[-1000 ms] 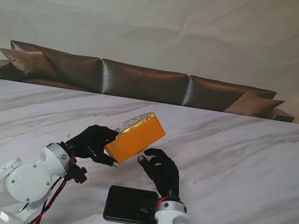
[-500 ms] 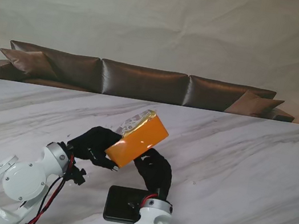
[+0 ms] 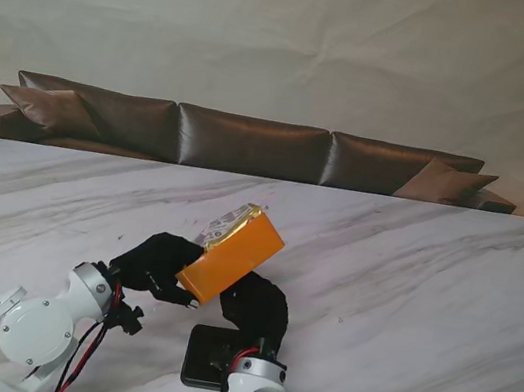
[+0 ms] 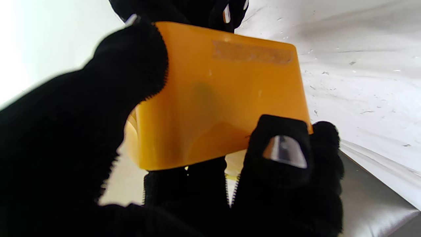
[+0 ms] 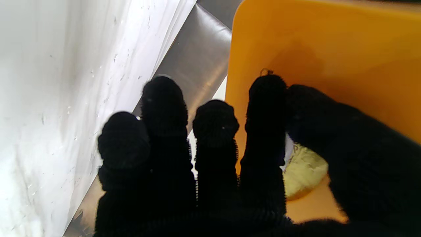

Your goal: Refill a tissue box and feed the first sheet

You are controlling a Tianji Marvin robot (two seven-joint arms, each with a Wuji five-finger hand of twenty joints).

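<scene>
Left hand [image 3: 160, 265] clamped on tilted orange tissue box [image 3: 231, 256] — right hand [image 3: 258, 304] (grip unclear) beneath.

Right hand: the black-gloved right hand [image 3: 258, 304] moved left and in under the glossy orange rectangular tissue box [image 3: 231, 256], from open and apart a second earlier to touching its underside.
Right fingers: the fingers [image 5: 266, 95] came to rest against the orange wall.
Tissue box: it drifted slightly left and nearer to me, staying tilted.
Left hand: the black-gloved left hand [image 3: 156, 265] shifted a little nearer to me with the box.
Right arm: swung leftward, covering more of the flat black rectangular lid [image 3: 206, 354].
</scene>
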